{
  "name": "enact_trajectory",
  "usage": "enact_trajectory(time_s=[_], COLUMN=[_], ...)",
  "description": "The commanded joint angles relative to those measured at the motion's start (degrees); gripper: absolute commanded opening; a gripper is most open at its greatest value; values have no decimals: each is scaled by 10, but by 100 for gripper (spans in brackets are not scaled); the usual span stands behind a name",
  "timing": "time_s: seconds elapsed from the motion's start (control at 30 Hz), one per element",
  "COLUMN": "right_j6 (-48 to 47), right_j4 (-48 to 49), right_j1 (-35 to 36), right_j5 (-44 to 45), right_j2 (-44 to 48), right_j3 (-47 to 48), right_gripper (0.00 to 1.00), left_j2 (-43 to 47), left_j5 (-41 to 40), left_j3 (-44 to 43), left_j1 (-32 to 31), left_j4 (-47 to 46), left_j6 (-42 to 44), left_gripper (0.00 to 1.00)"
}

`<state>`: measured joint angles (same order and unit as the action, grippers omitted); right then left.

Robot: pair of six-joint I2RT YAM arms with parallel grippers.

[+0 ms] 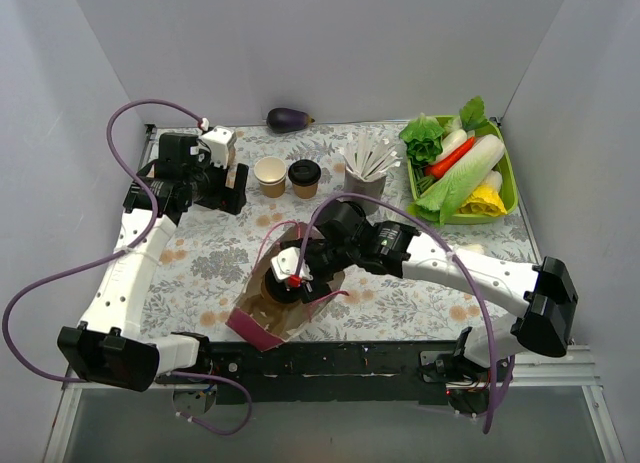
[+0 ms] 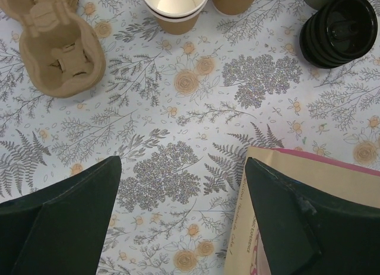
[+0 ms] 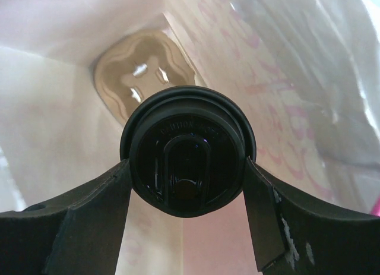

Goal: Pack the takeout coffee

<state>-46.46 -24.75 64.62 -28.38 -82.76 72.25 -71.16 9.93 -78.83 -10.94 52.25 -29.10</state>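
Note:
The takeout coffee (image 3: 188, 150), of which only the round black lid shows, sits between the fingers of my right gripper (image 3: 187, 168), which is shut on it. It hangs inside the open brown paper bag (image 1: 262, 318), whose pale walls (image 3: 53, 126) surround it. A tan pulp carrier (image 3: 145, 73) lies at the bag's bottom, below the cup. From above, my right gripper (image 1: 291, 281) reaches into the bag's mouth. My left gripper (image 1: 228, 188) is open at the back left, over bare tablecloth (image 2: 183, 168), with the bag's edge (image 2: 309, 186) beside its right finger.
A second lidded cup (image 1: 304, 178) and an open empty cup (image 1: 270, 176) stand at the back. Nearby are a grey cup of white sticks (image 1: 365, 173), a green tray (image 1: 510, 178) of vegetables and an eggplant (image 1: 290, 119). Another pulp carrier (image 2: 53, 49) and stacked black lids (image 2: 338, 28) lie ahead of the left gripper.

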Motion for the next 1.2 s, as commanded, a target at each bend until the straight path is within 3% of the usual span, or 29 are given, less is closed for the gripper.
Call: enact_trajectory(time_s=[0.0,0.2,0.3,0.4,0.47,0.57,0.7,0.73,0.83,0.97,1.17], right_j6=[40,68,122,166,151,55,-81,-94,-78,14,10], right_j4=[94,63,23,-19,-48,-91,-105,-107,-90,-22,-35], right_j1=[-1,-5,-43,-110,-99,-59,-47,-47,-51,-57,-57], right_j5=[103,223,232,173,135,31,8,10,20,19,40], right_j2=[21,70,84,93,90,82,67,60,33,7,23], right_j3=[-39,-69,-72,-52,-41,-33,-27,-23,3,13,-2], right_gripper=[1,1,1,1,1,1,1,1,1,1,1], left_j2=[16,14,12,1,-13,-27,-11,-7,15,37,54], left_j5=[-24,-17,-11,-4,10,23,124,210,314,368,349], left_j3=[-21,-26,-13,-9,-13,-26,-48,-71,-86,-82,-60], left_j1=[1,1,1,1,1,2,4,4,3,2,2], left_j4=[-6,0,-10,-20,-20,-7,25,56,87,111,109], left_j6=[-10,-2,11,19,22,26,43,56,40,56,64], left_gripper=[87,87,87,87,87,86,86,87,89,90,90])
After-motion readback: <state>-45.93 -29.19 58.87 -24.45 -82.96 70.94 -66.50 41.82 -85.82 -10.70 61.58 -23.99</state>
